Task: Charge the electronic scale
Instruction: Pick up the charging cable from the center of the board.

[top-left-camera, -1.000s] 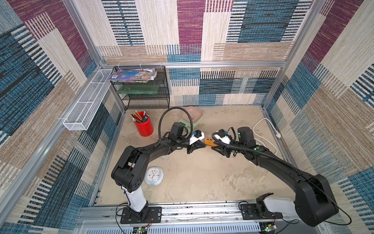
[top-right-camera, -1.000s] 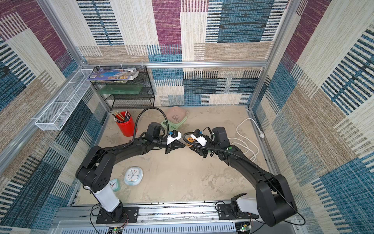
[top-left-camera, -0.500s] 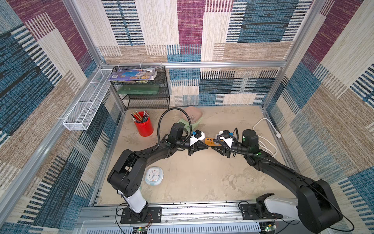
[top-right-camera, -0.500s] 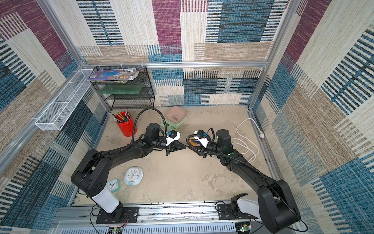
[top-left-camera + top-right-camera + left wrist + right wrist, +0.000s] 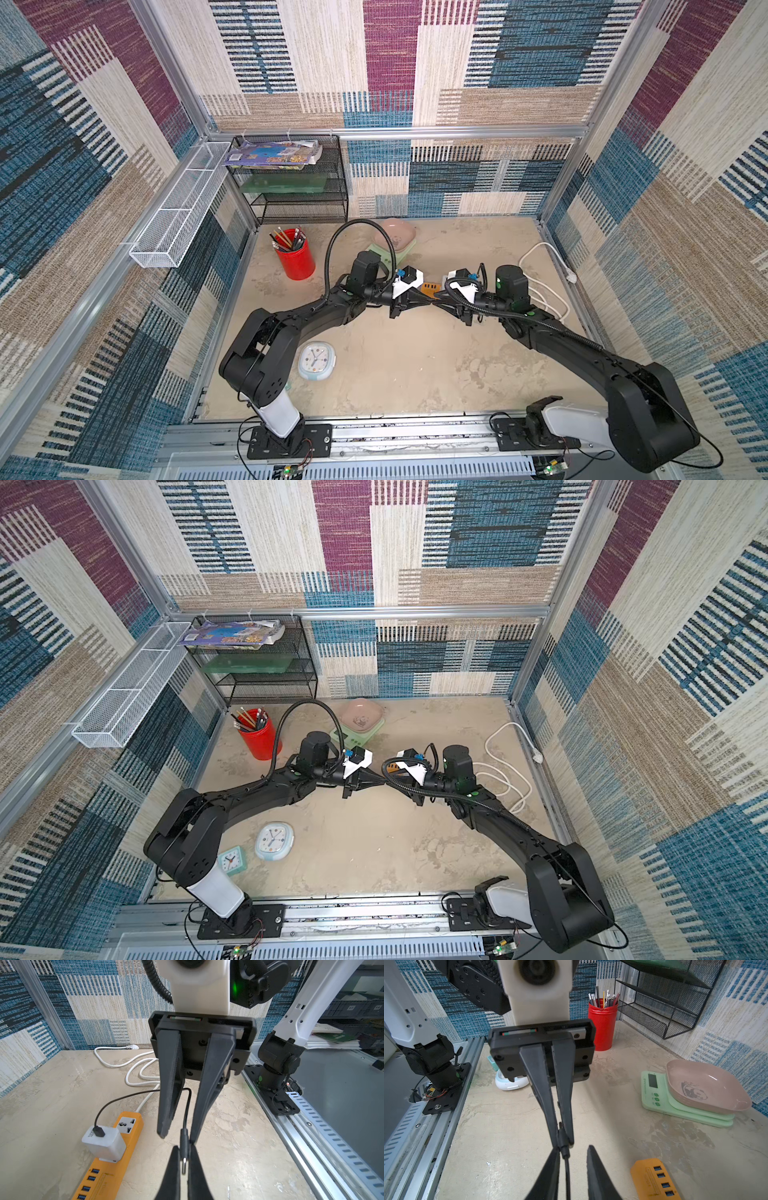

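My left gripper (image 5: 184, 1153) pinches the cable plug (image 5: 184, 1138). My right gripper (image 5: 573, 1148) is spread, with the cord between its fingers (a handover, I judge). The adapter (image 5: 104, 1142) is seated in the power strip (image 5: 116, 1176). The electronic scale (image 5: 392, 249) sits apart at eleven o'clock, not yet plugged in.

You find the electronic scale (image 5: 406, 253) (image 5: 359, 741) (image 5: 654, 1105) lying flat on the table (image 5: 612, 1126), close to the back wall in both top views. It is a thin mint-green rectangle. Its display (image 5: 652, 1080) is dark, with small green buttons (image 5: 656, 1099) just beside it. A pink tray (image 5: 720, 1084) with rounded corners sits upright on the scale, and it has a panda drawing (image 5: 694, 1093) inside.
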